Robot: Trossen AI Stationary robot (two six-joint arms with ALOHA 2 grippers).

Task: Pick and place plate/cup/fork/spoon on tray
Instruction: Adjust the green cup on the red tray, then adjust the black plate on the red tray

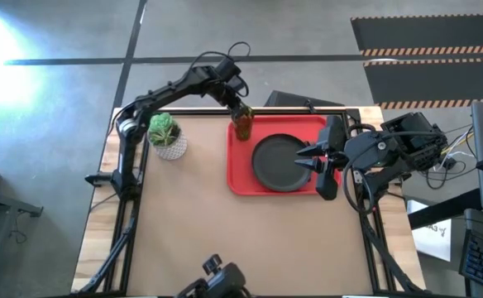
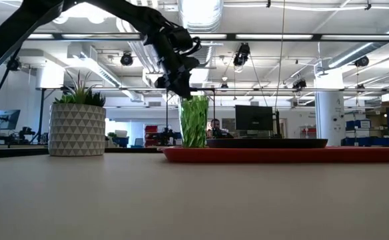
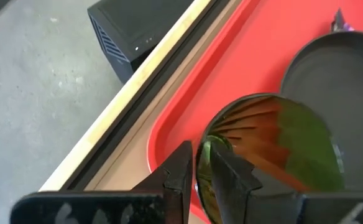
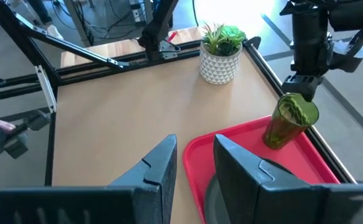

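A tray [image 1: 246, 178] lies on the desk [image 1: 225, 248], toward its far right part in the overhead view. A plate [image 1: 276, 163] sits in the tray, near its middle. A cup [image 1: 242, 124] stands upright in the tray's far left corner, just beside the plate. The left hand [image 1: 241, 112] is at the cup's rim, with one finger [image 3: 222, 171] inside the cup and the other outside. The right hand [image 1: 310, 159] hovers over the plate's right edge. A plant pot [image 1: 168, 141] stands on the desk, left of the tray and apart from it.
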